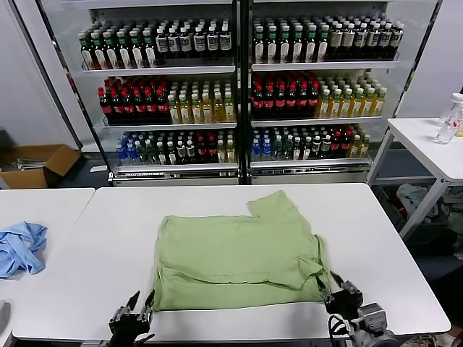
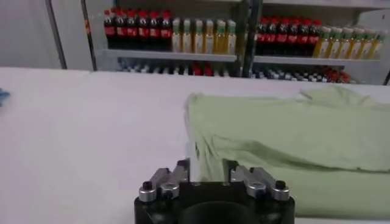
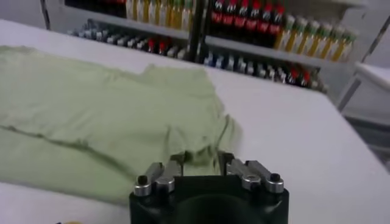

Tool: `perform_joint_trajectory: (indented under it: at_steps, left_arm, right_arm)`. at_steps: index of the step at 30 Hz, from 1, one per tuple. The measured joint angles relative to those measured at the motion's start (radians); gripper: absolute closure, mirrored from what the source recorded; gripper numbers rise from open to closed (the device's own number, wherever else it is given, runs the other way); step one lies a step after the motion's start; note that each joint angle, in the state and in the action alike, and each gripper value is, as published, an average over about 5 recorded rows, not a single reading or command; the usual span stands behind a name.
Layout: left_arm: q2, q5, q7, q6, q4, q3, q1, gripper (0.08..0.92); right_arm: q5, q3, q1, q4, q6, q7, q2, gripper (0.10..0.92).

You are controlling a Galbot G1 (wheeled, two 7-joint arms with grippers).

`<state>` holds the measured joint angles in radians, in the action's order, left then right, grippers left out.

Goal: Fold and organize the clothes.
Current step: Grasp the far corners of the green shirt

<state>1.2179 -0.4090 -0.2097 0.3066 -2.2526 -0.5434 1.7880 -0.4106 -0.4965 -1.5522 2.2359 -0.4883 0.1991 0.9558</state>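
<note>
The light green polo shirt (image 1: 231, 260) lies on the white table (image 1: 391, 246), its lower part folded up and one sleeve sticking out at the far right; the print is hidden. My left gripper (image 1: 141, 303) is at the shirt's near left corner, open, with the cloth's edge beside its jaws (image 2: 207, 167). My right gripper (image 1: 336, 288) is at the near right corner, open, with a bunched fold of the shirt (image 3: 103, 115) just beyond its jaws (image 3: 200, 159). The shirt also shows in the left wrist view (image 2: 292, 140).
A light blue garment (image 1: 20, 246) lies on the neighbouring table at the left. Glass-fronted drink coolers (image 1: 239, 94) stand behind the table. A small white table (image 1: 427, 141) with a bottle (image 1: 450, 119) stands at the right. A cardboard box (image 1: 36, 163) is on the floor.
</note>
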Motion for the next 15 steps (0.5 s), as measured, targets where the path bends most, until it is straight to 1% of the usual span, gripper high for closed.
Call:
perform_joint_trajectory:
  at_steps: [3, 6, 8, 10, 12, 15]
  left_arm:
    - [-0.024, -0.023, -0.005, -0.003, 0.011, 0.002, -0.046, 0.401]
    - [-0.050, -0.052, -0.011, 0.003, 0.050, 0.015, -0.115, 0.315]
    - [-0.066, -0.071, -0.017, 0.014, 0.089, 0.030, -0.171, 0.263]
    - [-0.078, -0.087, -0.024, 0.032, 0.134, 0.049, -0.236, 0.214]
    - [-0.088, -0.102, -0.031, 0.054, 0.184, 0.072, -0.306, 0.188]
    - [-0.104, -0.121, -0.037, 0.088, 0.258, 0.109, -0.412, 0.179]
  right_arm:
    - [-0.021, 0.026, 0.086, -0.050, 0.002, 0.005, 0.002, 0.308]
    - [-0.048, 0.067, 0.192, -0.122, -0.004, 0.008, 0.009, 0.236]
    - [-0.071, 0.096, 0.269, -0.177, -0.012, 0.011, 0.016, 0.212]
    - [-0.097, 0.126, 0.346, -0.235, -0.023, 0.015, 0.026, 0.206]
    - [-0.118, 0.156, 0.420, -0.294, -0.033, 0.018, 0.038, 0.203]
    - [-0.140, 0.199, 0.521, -0.380, -0.045, 0.018, 0.058, 0.203]
